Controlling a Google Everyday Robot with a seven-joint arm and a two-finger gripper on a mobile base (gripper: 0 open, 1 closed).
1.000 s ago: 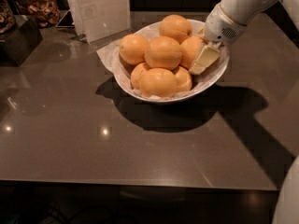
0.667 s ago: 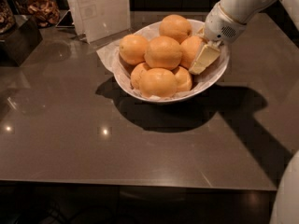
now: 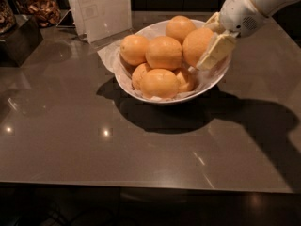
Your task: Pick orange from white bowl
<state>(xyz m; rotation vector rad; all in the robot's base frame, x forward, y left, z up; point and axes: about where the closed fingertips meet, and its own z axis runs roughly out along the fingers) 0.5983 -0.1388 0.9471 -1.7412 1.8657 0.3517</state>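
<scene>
A white bowl [image 3: 207, 86] lined with crinkled white paper stands at the back middle of the grey counter and holds several oranges. My gripper [image 3: 206, 44] comes in from the upper right and is shut on the orange [image 3: 193, 44] at the bowl's right side. One pale finger [image 3: 216, 51] lies across the front right of that orange, and the other shows behind it. The held orange sits slightly higher than its neighbours and still touches the pile. Other oranges [image 3: 162, 53] fill the middle and left of the bowl.
A white card stand [image 3: 101, 8] stands just behind the bowl on the left. A dark box [image 3: 19, 39] and a jar of dried snacks [image 3: 40, 4] are at the far left. The counter's front edge [image 3: 141, 185] runs across the bottom.
The gripper and the orange it holds have risen slightly and shifted a little up and right. The bowl has not moved, but the orange at the back has shifted slightly right.
</scene>
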